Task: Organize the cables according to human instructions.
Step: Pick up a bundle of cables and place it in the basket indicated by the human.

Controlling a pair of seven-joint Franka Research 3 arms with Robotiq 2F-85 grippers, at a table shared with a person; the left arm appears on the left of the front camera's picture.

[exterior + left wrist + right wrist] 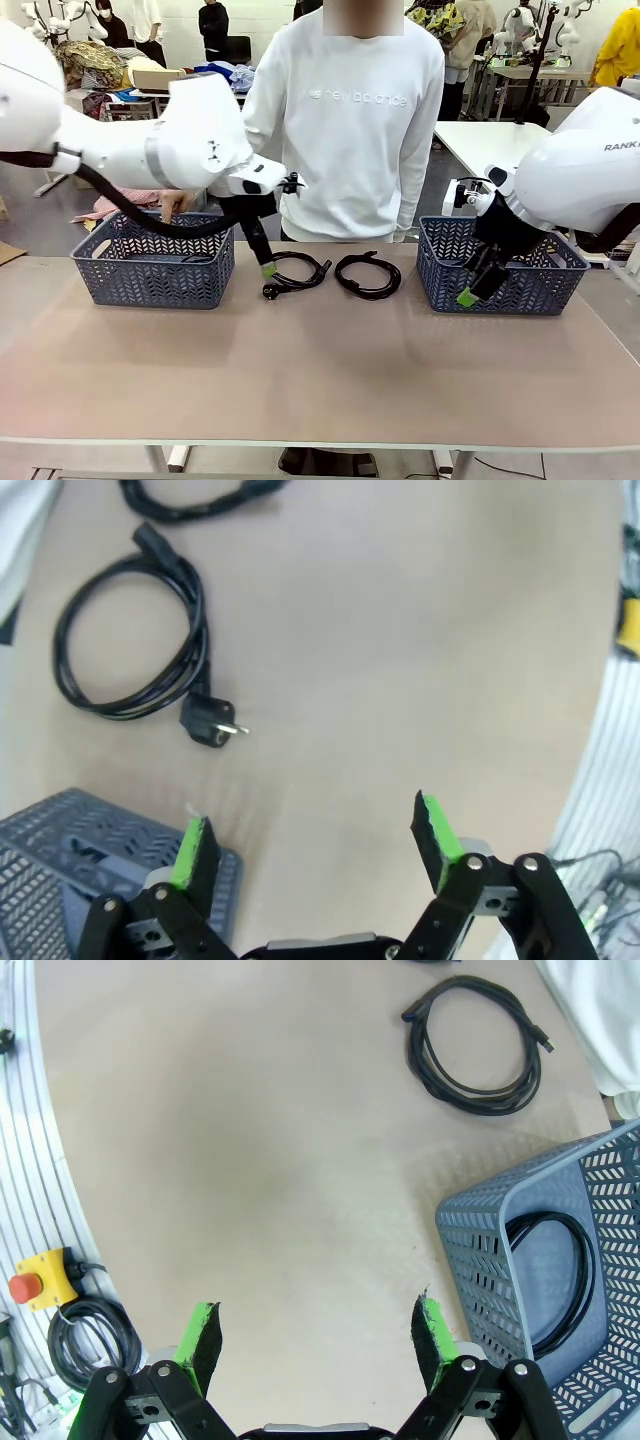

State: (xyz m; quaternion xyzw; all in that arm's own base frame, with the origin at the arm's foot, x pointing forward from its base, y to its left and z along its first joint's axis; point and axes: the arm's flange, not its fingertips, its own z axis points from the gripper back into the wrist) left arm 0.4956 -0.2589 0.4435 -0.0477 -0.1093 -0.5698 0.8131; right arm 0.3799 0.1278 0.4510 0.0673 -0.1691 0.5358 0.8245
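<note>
- Two cables lie loose on the table (320, 380): one coil (130, 640) at 10 o'clock of the left gripper (312, 820), the other coil (475, 1050) at 1 o'clock of the right gripper (316, 1310).
- Both grippers hang with jaws apart, holding nothing.
- Coils look light, rubbery and floppy; pinching several turns together, clear of the plug (210, 723), seems safest.
- Third coil (555, 1280) sits in the right basket (480, 1250); the left basket (150, 270) holds something dark that I can't make out.

The arms (120, 140) are white, with a black hose (150, 222); the left gripper (315, 845) and right gripper (315, 1335) are black, with green pads (432, 825).
</note>
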